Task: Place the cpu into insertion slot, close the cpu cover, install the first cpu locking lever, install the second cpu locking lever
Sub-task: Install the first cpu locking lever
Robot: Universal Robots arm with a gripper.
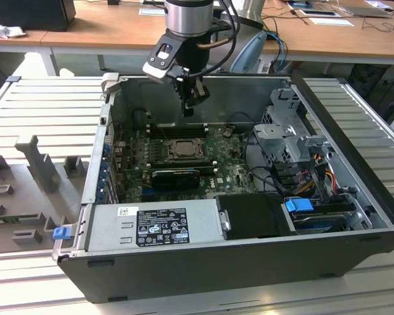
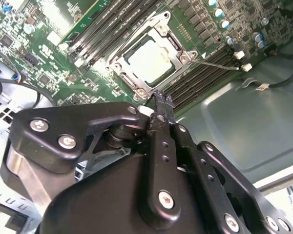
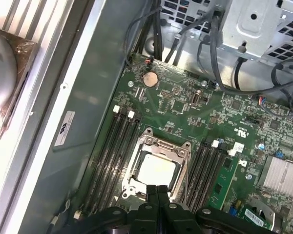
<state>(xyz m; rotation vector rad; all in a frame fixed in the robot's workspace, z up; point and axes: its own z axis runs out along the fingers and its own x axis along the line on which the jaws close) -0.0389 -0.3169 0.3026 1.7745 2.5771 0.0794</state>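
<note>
Hovering over the far part of the motherboard [image 1: 230, 167] inside the open computer case [image 1: 249, 269], the gripper [image 1: 189, 108] is clenched on nothing, its fingers [image 3: 156, 191] pressed together in both wrist views. Just below it the cpu [image 2: 149, 61] lies flat in its socket at the board's middle, the cpu cover [image 2: 178, 46] lying down around it, framing its pale top.

Pale silvery-beige flat square cpu [image 3: 156, 170], unpatterned, silvery thin metal cpu cover [image 3: 163, 141] framing the cpu, green circuit board [image 3: 185, 107] around the cpu with small white markings, black memory slot strips [image 3: 107, 156] flanking the cpu, matte black metal gripper [image 2: 162, 97]
</note>
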